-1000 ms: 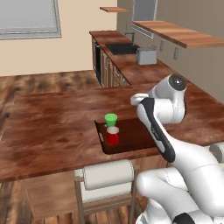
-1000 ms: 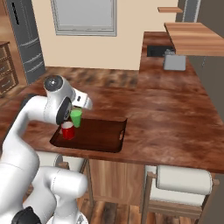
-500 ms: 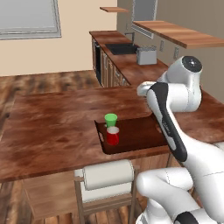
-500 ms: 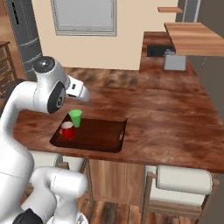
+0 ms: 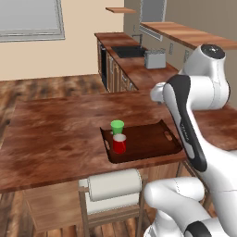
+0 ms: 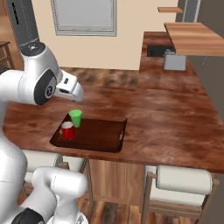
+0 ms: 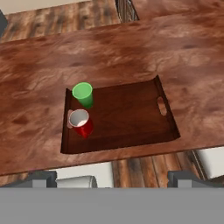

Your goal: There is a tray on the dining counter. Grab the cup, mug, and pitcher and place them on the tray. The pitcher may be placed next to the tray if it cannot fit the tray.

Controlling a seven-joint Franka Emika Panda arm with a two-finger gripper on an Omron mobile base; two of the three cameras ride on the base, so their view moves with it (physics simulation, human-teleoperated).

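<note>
Standing upright at the left end of the dark brown rectangular wooden tray, near the reddish-brown dining counter's front edge, are the bright green handleless cup and red cylindrical mug. The gripper, fingers spread wide and empty, hangs above. Judged remaining: fetching the pitcher, whose location cannot be told.

One tray, one green cup and one red mug are counted on one counter. Two stools are seen at its near edge, and one toaster far off.
</note>
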